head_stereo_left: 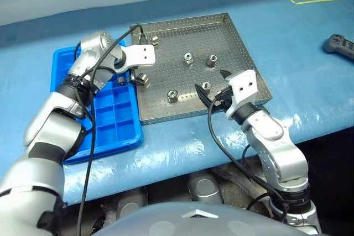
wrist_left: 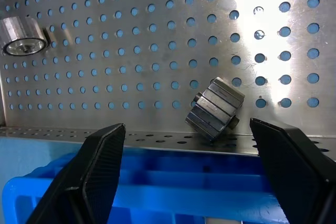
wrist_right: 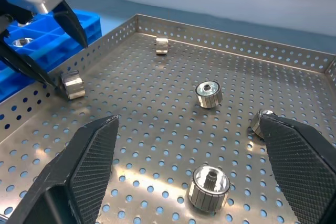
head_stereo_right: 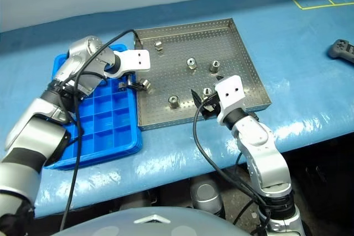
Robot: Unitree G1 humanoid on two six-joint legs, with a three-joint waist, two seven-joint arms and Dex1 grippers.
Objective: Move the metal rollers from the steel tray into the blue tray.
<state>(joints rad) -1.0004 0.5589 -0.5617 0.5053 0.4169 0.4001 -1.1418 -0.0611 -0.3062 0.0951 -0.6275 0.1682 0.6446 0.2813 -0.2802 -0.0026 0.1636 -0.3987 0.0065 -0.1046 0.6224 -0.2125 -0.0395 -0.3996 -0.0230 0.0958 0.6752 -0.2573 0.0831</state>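
The right end effector, its two black fingers spread wide and empty, hovers over the near right part of the large square grey perforated steel tray, which lies on the table under a pale blue cover. One small shiny silver metal roller stands on the tray between those fingers, untouched. A second roller stands to its left, near the tray's near rim. Farther in, two more rollers and sit side by side around the tray's middle.

The bright blue plastic tray with its grid of square compartments lies against the steel tray's left rim. The left end effector hangs over that boundary, fingers open, pointing down. A roller lies tipped on its side just inside the steel tray's left rim, between the left fingertips and not gripped. One roller rests in a blue compartment beside that end effector. Another lies near the steel tray's far left corner. A dark grey handheld controller sits far right on the table.
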